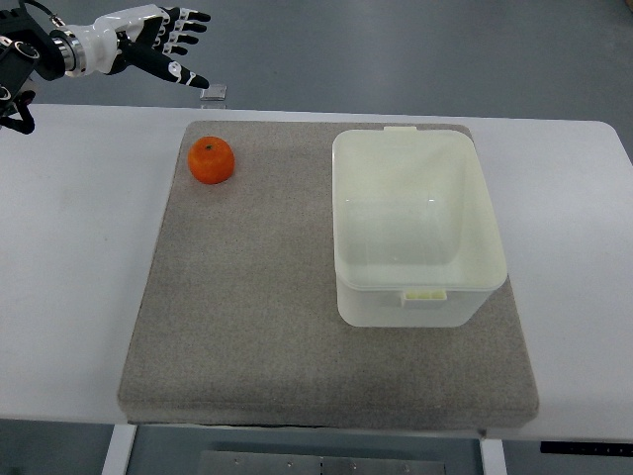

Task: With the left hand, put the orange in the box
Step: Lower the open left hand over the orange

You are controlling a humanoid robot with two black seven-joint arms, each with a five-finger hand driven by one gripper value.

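An orange (212, 160) sits on the grey mat (247, 297) near its far left corner. A white plastic box (415, 223) stands on the mat's right half, open at the top and with nothing in it. My left hand (163, 42) is at the top left, beyond the table's far edge, up and to the left of the orange. Its fingers are spread and hold nothing. It is apart from the orange. The right arm does not show.
The mat lies on a white table (69, 257). A small grey square piece (214, 93) lies on the table's far edge, just below my left hand's fingertips. Grey floor shows beyond the table.
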